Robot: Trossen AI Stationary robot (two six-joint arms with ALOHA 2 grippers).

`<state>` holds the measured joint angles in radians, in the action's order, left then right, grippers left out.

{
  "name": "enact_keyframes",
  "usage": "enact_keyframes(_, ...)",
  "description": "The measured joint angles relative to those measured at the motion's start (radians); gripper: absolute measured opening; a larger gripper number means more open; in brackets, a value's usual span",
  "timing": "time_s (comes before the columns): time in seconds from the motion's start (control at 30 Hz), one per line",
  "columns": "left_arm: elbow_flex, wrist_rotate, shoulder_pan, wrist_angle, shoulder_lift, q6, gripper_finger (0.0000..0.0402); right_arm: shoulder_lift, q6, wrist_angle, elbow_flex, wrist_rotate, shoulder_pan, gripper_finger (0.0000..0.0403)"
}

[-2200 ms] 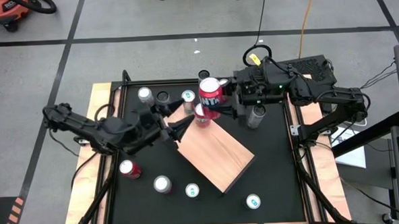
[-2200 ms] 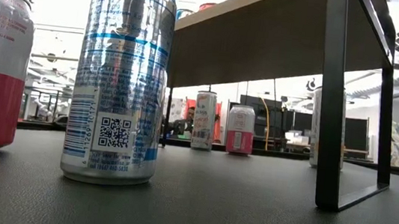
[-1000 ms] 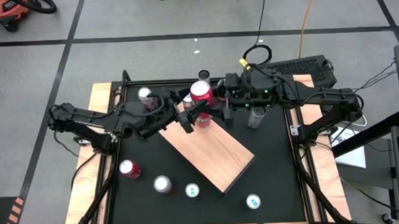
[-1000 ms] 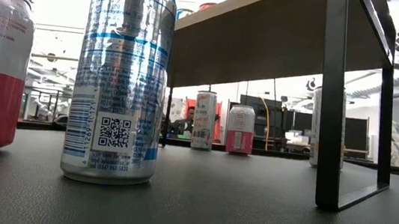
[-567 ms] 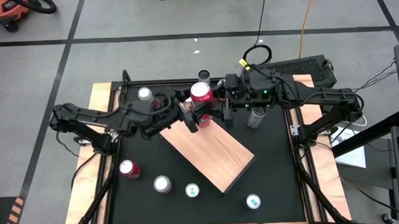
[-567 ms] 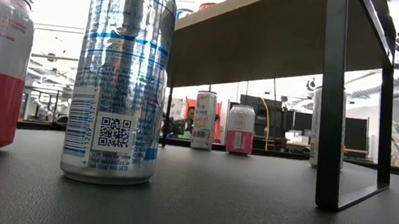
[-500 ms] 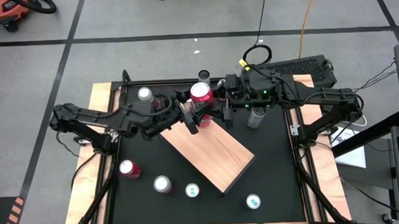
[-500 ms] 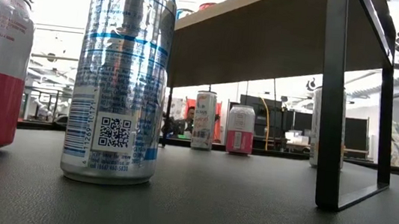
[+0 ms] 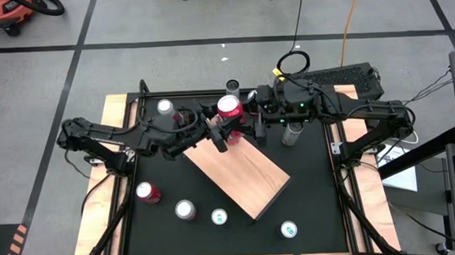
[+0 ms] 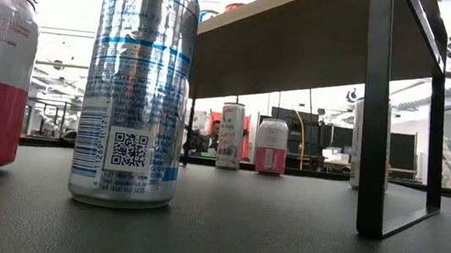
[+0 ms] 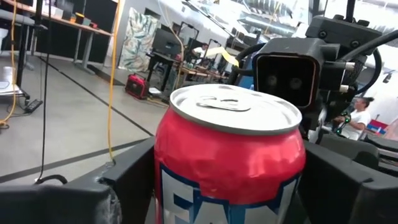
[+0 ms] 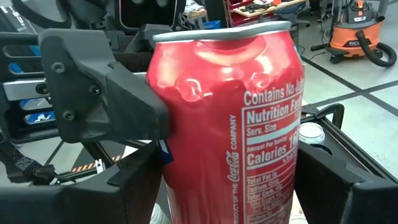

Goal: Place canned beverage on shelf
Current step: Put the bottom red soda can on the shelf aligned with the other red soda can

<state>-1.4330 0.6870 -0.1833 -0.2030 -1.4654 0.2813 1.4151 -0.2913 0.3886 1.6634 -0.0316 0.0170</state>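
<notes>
1. Can: red Fanta can (image 9: pixel 229 106) upright, long axis vertical, over far end of shelf (image 9: pixel 237 172);
2. Right gripper (image 9: pixel 239 128) clamped on can; left gripper (image 9: pixel 212 132) flanking it, contact unclear;
3. Shelf directly below.

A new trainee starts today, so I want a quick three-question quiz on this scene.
1. True or false: the red can lies on its side on the shelf.
2. Left hand, right hand: which has the red can between its fingers? A left only; B right only; C both.
3. Fill in: in the low view, the tall silver can shows a ___ code.
Key: 1 false; 2 C; 3 QR.
</notes>
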Motion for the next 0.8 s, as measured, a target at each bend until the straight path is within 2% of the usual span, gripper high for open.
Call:
enact_keyframes(0.27, 0.000, 0.002, -0.008, 0.000, 0.000, 0.022, 0.0297, 0.000, -0.013, 0.005, 0.000, 0.013, 0.000, 0.0288)
enact_keyframes(0.43, 0.000, 0.003, -0.028, 0.000, 0.002, 0.001, 0.0296, 0.000, -0.041, 0.010, 0.000, 0.076, 0.001, 0.0315)
enact_keyframes(0.57, 0.000, -0.010, -0.051, 0.008, 0.015, -0.003, 0.0295, -0.002, -0.076, 0.027, 0.000, 0.167, 0.001, 0.0335)
enact_keyframes(0.8, 0.000, -0.004, -0.088, 0.007, 0.036, -0.058, 0.0295, -0.008, -0.090, 0.071, 0.000, 0.274, 0.001, 0.0342)
